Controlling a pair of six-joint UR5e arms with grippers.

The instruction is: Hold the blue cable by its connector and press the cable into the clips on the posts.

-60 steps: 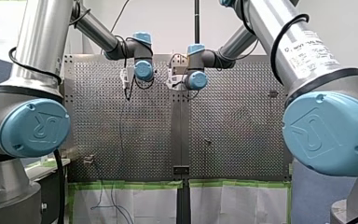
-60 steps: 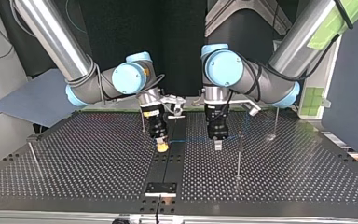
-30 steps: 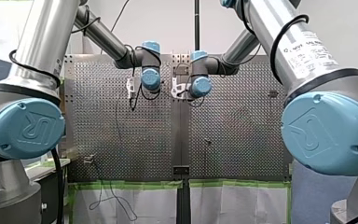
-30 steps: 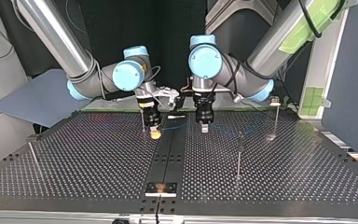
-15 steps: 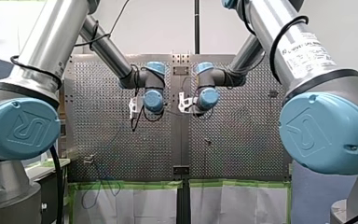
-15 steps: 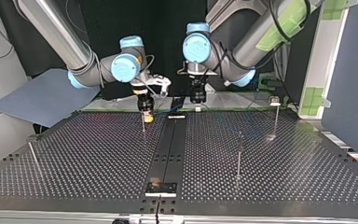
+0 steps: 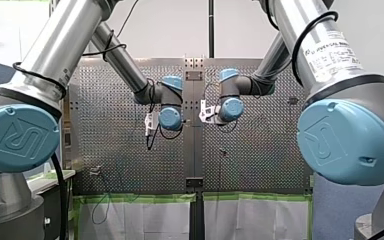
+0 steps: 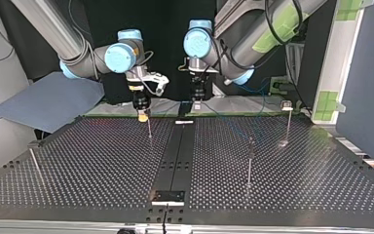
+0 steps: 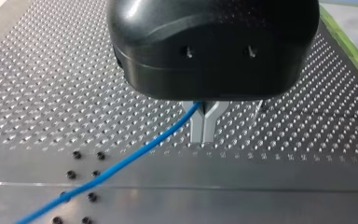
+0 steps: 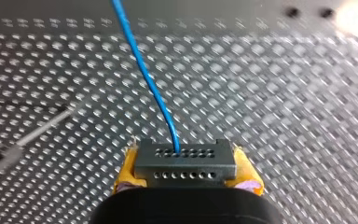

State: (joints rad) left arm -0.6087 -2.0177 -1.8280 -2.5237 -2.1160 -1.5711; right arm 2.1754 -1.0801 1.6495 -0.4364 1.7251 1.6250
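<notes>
In the right wrist view my right gripper (image 10: 185, 167) has its yellow pads (image 10: 127, 170) shut on the black connector (image 10: 185, 158). The blue cable (image 10: 149, 79) leaves the connector's top and runs ahead over the perforated plate. In the left wrist view my left gripper (image 9: 202, 128) has its metal fingers shut on the blue cable (image 9: 121, 163), which trails off to one side. In the top view my right gripper (image 8: 142, 116) hangs just above a thin post (image 8: 149, 132). My left gripper (image 8: 196, 105) hangs beside it, near the plate's far edge.
More thin posts stand on the plate (image 8: 102, 165) in the top view: one right of the middle (image 8: 250, 161), one at the far right (image 8: 287, 122), one at the left edge (image 8: 33, 161). A small black block (image 8: 168, 196) sits at the near centre.
Both arms have carried the cable across the plate toward the top view's far edge, sinking as they went. In the front view both wrists have come lower and nearer. Both grips have stayed shut.
</notes>
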